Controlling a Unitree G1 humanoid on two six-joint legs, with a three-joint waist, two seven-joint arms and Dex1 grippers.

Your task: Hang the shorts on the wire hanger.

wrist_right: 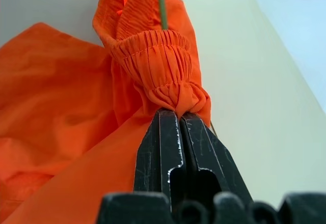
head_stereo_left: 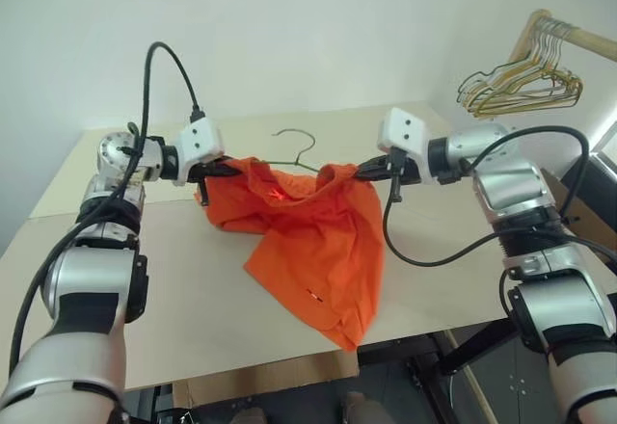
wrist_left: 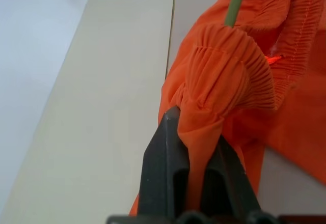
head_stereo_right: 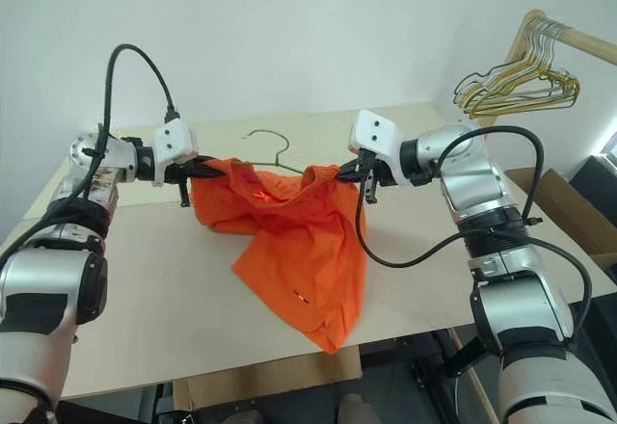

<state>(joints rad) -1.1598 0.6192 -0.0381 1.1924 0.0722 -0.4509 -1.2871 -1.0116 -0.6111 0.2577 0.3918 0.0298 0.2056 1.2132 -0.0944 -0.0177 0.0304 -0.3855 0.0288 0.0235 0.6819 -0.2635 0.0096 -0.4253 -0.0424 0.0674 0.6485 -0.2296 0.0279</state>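
Bright, even, diffuse light; soft shadow under shorts (head_stereo_left: 313,236) on table (head_stereo_left: 193,289); wrist views sharp (backgrounds slightly soft).

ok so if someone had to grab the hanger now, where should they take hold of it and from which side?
Take the hanger by its hook, reaching from the far side of the table. The hook sticks up bare above the shorts, while the wire below is wrapped in the waistband. The left gripper and right gripper are clamped on the waistband ends, so both flanks are probably blocked.
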